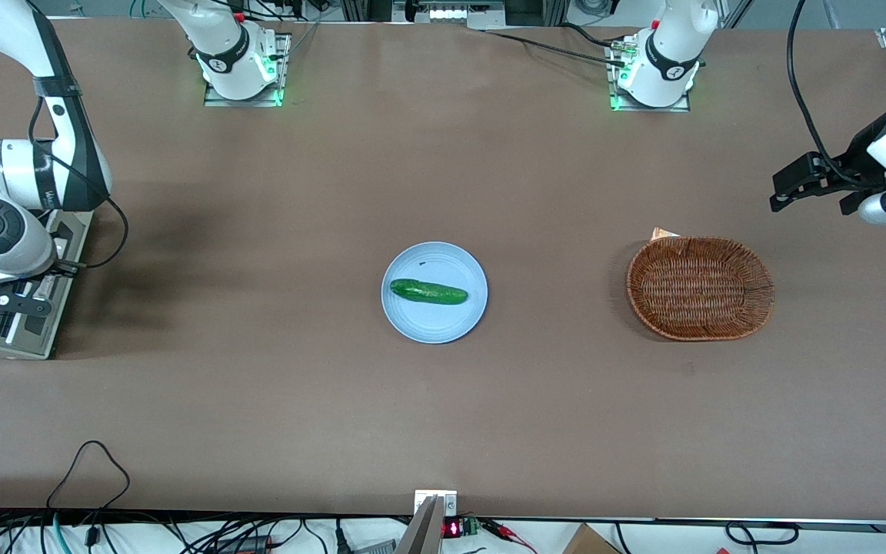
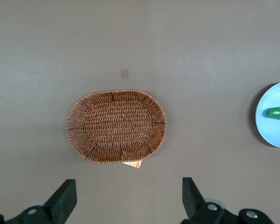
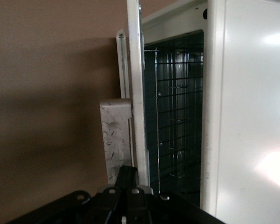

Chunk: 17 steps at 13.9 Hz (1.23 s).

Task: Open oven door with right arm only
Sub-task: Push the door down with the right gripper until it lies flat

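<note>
Right wrist view: hand (image 3: 126, 186) at partly open oven door (image 3: 135, 88).

The scuffed silver-grey metal oven door (image 3: 115, 140) is looking matt and scratched, the white boxy oven casing (image 3: 252, 116) is gleaming glossily, and the black gripper (image 3: 126, 186) beside the door is looking dull.

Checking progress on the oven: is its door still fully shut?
No, the oven door stands ajar beside the gripper, exposing the wire rack inside.
</note>
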{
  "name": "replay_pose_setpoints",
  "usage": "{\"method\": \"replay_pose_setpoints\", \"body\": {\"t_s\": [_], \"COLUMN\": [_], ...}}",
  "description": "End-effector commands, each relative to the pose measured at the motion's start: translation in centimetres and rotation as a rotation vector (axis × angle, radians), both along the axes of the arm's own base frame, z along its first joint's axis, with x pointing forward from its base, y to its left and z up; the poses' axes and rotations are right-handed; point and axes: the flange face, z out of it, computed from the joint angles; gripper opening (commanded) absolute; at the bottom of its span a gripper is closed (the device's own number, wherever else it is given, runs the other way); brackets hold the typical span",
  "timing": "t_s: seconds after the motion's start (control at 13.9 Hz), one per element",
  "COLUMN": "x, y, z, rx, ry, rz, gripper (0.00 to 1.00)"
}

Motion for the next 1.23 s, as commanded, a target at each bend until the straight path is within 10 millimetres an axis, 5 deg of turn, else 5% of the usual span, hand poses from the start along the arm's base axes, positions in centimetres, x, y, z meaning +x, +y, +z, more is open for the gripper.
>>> {"method": "replay_pose_setpoints", "body": {"t_s": [0.0, 1.15], "x": [0.8, 1.0], "y": [-1.0, 0.2], "z": [-4.0, -7.8], "rx": [0.053, 0.099], "ry": [-0.036, -0.013], "rz": [0.0, 0.003], "gripper": [0.0, 0.0]}}
